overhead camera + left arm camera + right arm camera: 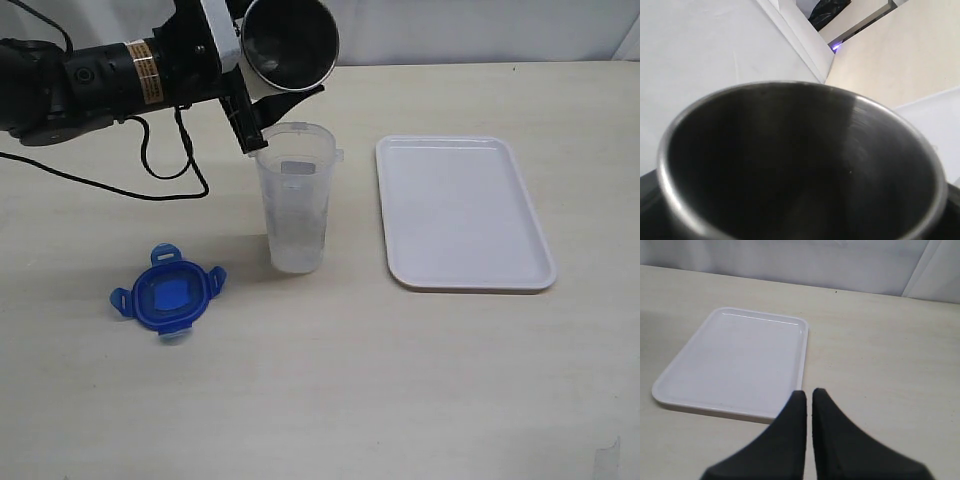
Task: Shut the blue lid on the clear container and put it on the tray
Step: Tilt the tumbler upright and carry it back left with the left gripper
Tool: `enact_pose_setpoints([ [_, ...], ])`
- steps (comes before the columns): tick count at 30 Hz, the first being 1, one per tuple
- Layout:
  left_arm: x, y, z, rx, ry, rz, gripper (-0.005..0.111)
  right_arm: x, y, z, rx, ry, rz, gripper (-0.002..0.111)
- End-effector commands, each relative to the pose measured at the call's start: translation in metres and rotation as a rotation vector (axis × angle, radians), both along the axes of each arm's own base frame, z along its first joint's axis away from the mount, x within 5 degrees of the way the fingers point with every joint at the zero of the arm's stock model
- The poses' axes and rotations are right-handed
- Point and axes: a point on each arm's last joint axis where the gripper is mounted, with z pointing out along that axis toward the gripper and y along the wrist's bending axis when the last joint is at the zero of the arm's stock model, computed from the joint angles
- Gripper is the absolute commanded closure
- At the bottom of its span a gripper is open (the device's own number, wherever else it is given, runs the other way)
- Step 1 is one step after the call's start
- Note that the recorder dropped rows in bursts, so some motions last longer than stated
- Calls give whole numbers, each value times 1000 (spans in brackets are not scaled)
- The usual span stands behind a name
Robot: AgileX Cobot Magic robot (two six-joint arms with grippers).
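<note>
The clear container (295, 200) stands upright and uncovered in the middle of the table. The blue lid (168, 295) lies flat on the table to its front left, apart from it. To the right lies the white tray (460, 210), with nothing on it. My left gripper (258, 88) is shut on a grey steel cup (290, 40), held tipped on its side just above the container's back rim. That cup (800, 165) fills the left wrist view and hides the jaws. My right gripper (809, 395) is shut and holds nothing, away from the tray (735, 360).
A black cable (150, 170) from the left arm loops over the table behind the lid. A pale wall runs along the table's far edge. Bare tabletop lies in front of the container and tray.
</note>
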Motion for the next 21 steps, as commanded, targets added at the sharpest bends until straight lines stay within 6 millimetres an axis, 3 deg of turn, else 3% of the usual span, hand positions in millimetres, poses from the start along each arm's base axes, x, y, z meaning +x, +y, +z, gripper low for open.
enact_pose_setpoints([
  [1, 0, -1, 13, -73, -2, -2, 107, 0, 0, 0, 10, -5, -3, 104],
  [11, 5, 3, 9, -119, 156, 74, 107, 0, 0, 0, 10, -5, -3, 104],
  [21, 12, 8, 13, -322, 355, 182, 107, 0, 0, 0, 10, -5, -3, 104],
])
